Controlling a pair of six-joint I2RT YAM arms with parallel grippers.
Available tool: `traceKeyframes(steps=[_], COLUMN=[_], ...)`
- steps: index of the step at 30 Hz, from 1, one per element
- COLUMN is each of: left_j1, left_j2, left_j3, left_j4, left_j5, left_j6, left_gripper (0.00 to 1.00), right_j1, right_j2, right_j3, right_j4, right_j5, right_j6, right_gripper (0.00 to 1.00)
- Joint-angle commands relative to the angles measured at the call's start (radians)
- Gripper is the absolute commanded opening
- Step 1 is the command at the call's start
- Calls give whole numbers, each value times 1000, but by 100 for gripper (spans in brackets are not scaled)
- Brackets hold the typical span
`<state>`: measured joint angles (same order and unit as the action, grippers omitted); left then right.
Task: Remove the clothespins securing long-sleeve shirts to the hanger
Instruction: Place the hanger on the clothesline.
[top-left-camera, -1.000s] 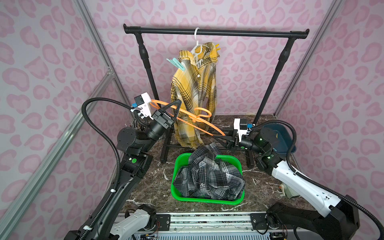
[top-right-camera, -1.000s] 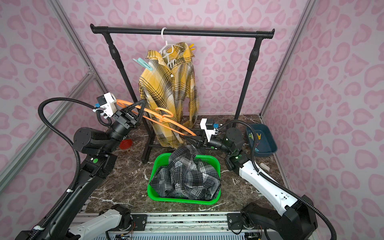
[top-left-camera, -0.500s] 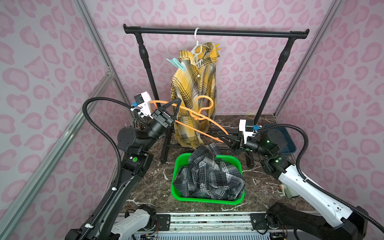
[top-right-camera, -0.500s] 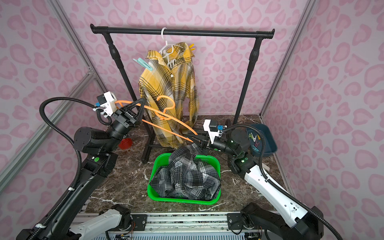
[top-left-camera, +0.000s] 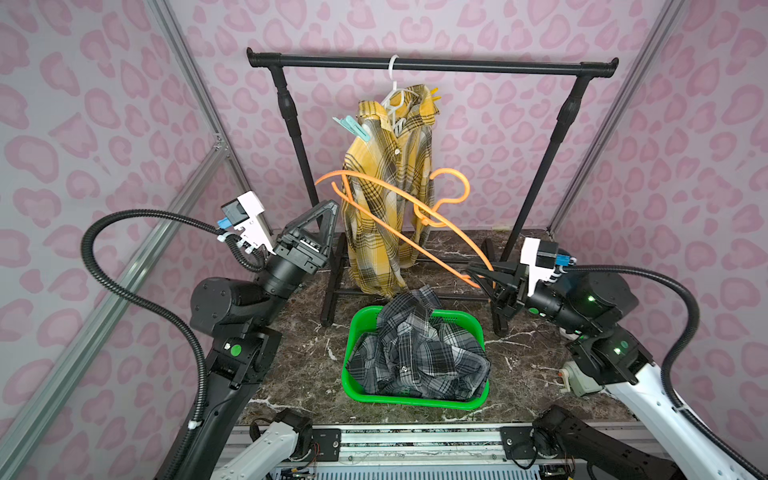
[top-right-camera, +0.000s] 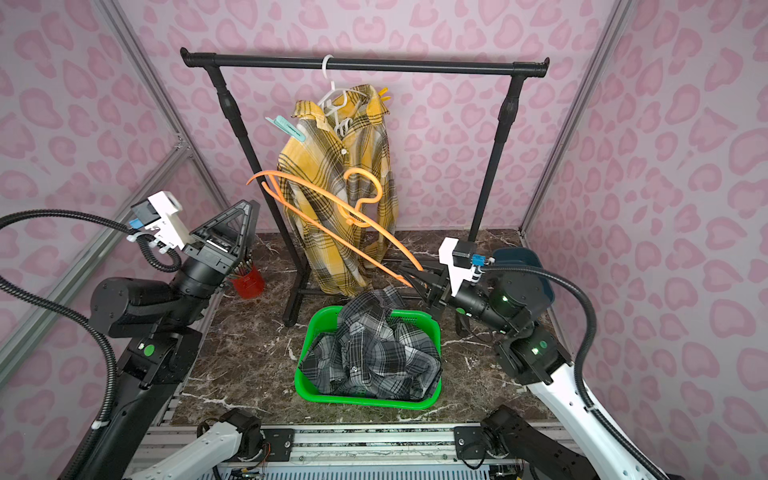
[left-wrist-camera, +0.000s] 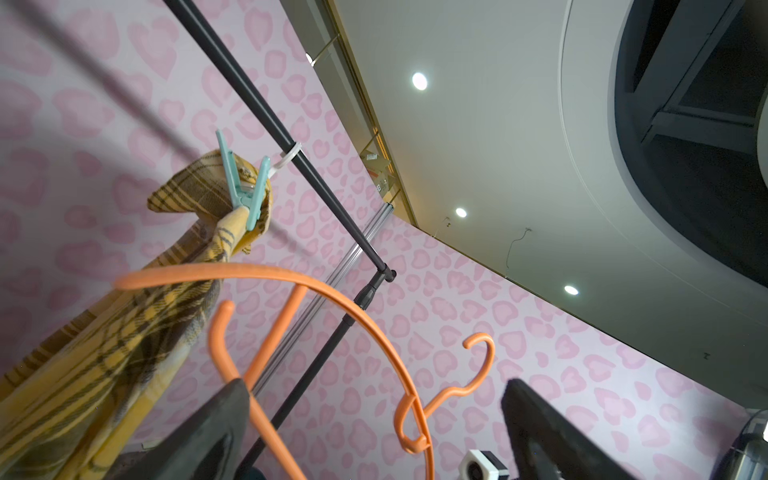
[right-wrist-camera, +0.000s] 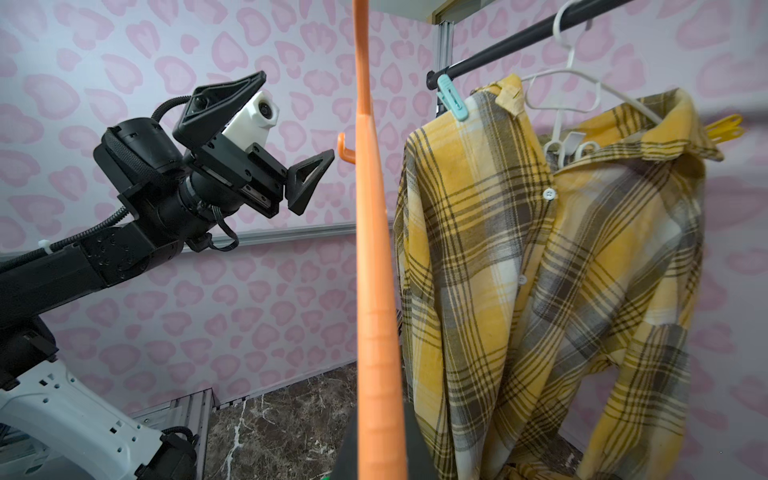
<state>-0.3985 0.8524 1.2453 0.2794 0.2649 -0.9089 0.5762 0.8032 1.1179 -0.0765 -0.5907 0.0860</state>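
Note:
A yellow plaid long-sleeve shirt (top-left-camera: 386, 199) hangs on a white hanger (top-left-camera: 395, 89) from the rail. A teal clothespin (top-left-camera: 351, 126) (left-wrist-camera: 245, 187) (right-wrist-camera: 451, 99) grips one shoulder, and a yellow clothespin (top-left-camera: 434, 93) (right-wrist-camera: 725, 126) the other. The black-grey shirt (top-left-camera: 415, 349) lies crumpled in the green basket (top-left-camera: 411, 401). My right gripper (top-left-camera: 484, 276) (right-wrist-camera: 380, 440) is shut on one arm of a bare orange hanger (top-left-camera: 399, 195), which slants up in front of the yellow shirt. My left gripper (right-wrist-camera: 297, 114) (left-wrist-camera: 376, 384) stands open just below the hanger's free end and holds nothing.
The black garment rack (top-left-camera: 432, 64) spans the back, with its feet on the marble floor behind the basket. A red cup (top-right-camera: 248, 282) stands at the left near the rack's foot. A dark blue bin (top-right-camera: 523, 266) sits behind my right arm.
My left gripper has opened and let go of the orange hanger. My right gripper has shut on the hanger's other arm and drawn back to the right with it.

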Motion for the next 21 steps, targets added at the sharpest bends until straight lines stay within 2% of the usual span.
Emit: traceKeyframes(steps=[1,4,8,12,15,21], left_j1=[3,3,2,3,2,3], left_j2=[-40,-67,-79,-75,-77,-78], left_j3=[16,30,52,71,69,76], left_j4=[-60,-130,-202,-244,-256,-321], left_j5=[-75,-115,-161,-175,-181,-245], left_j6=[140,208,279,315,330,401], left_gripper=[97,97,97,97,97,97], right_j1=[1,2,2,2,2,2], right_j2=[-87,-147,-129,-28,28,206], right_j3=[22,69,163,284,348,621], right_j4=[-177,-308,-449,-513,-494,-569], right_j5=[76,181,347,438,449,664], right_j6=[5,10,28,46,35,32], right_gripper=[0,0,0,0,0,0])
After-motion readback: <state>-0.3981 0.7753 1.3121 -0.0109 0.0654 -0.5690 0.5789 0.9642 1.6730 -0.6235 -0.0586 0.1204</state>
